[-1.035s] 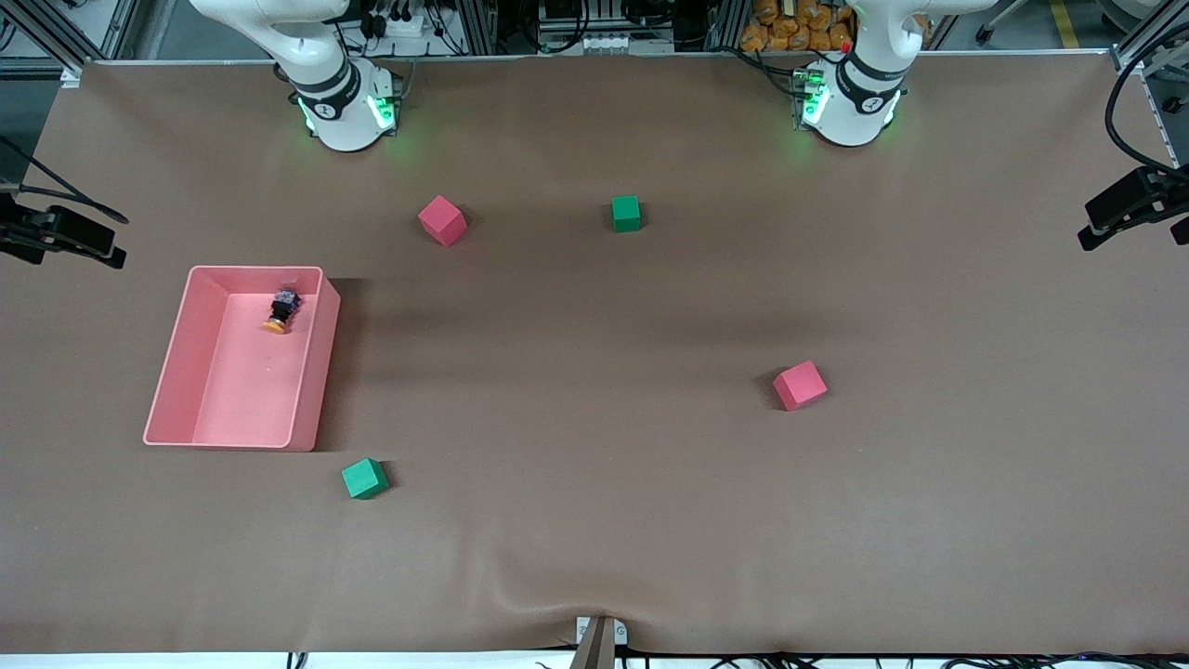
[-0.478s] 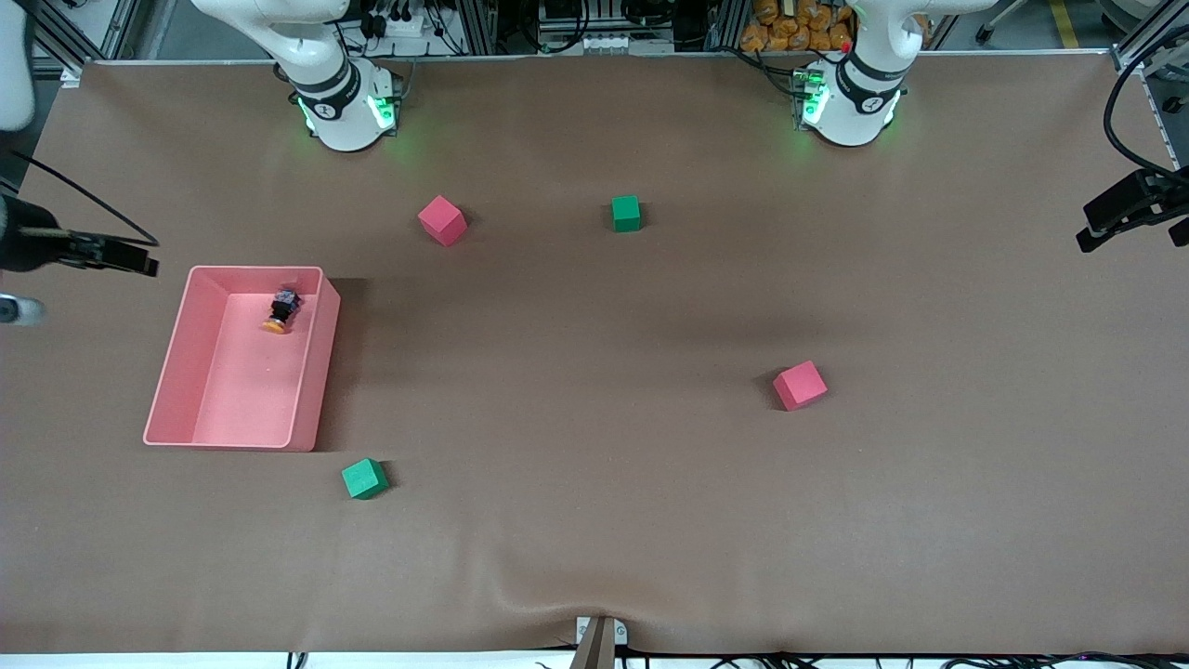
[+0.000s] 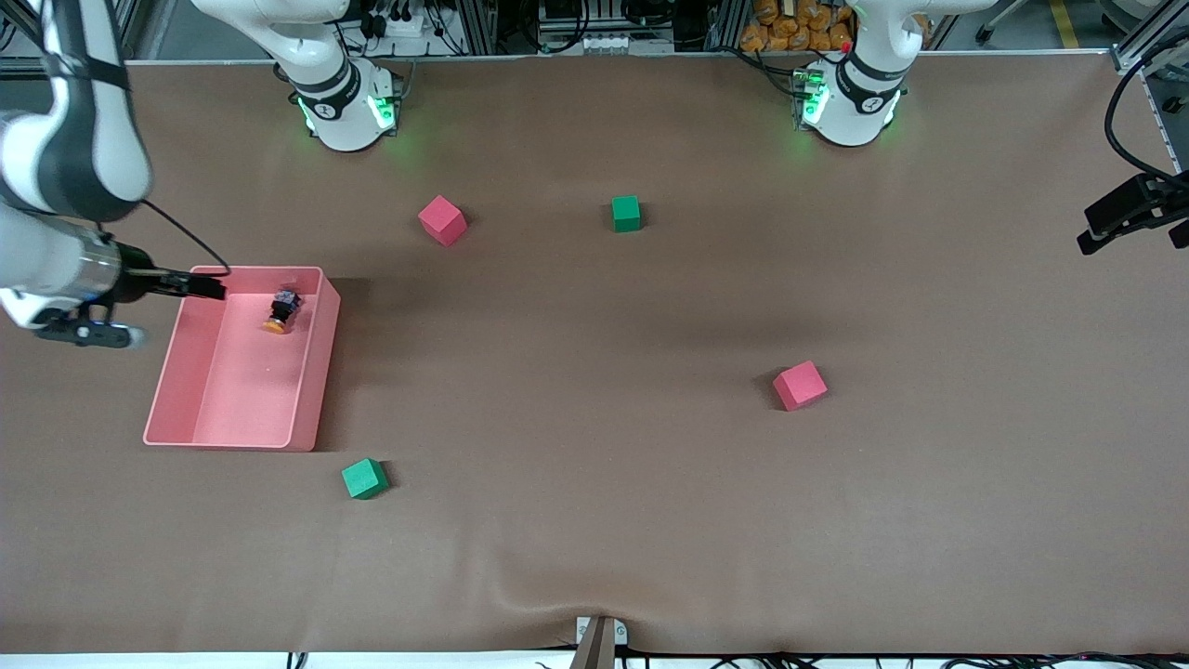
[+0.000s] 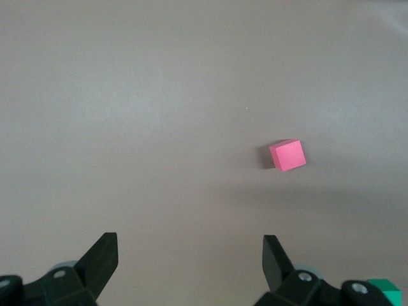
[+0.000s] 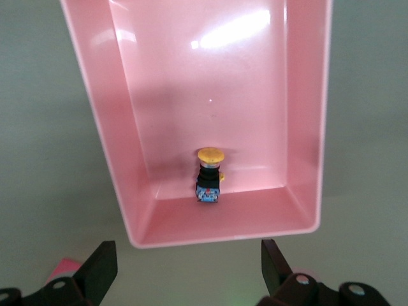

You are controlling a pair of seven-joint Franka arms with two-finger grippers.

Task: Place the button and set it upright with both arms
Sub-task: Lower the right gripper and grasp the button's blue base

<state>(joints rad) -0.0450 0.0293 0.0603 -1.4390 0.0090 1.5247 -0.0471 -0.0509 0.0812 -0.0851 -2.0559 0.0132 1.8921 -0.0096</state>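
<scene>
The button (image 3: 281, 309) lies on its side in the pink bin (image 3: 316, 372), near the wall toward the robots' bases, with its orange cap toward the front camera. It also shows in the right wrist view (image 5: 209, 175). My right gripper (image 3: 215, 288) is open and empty in the air by that end of the bin; in its wrist view the right gripper (image 5: 188, 268) is over the table just outside the bin's rim (image 5: 223, 237). My left gripper (image 3: 1115, 223) waits open and empty at the left arm's end of the table; the left wrist view shows the left gripper (image 4: 189, 258) over bare table.
Two red cubes (image 3: 441, 220) (image 3: 799, 386) and two green cubes (image 3: 625, 213) (image 3: 364, 478) lie scattered on the brown table. The left wrist view shows a red cube (image 4: 287, 155) and a green cube's corner (image 4: 386, 290).
My right arm has swung in from the table's end to the pink bin. The button and the cubes have not moved. My left gripper has barely shifted.
</scene>
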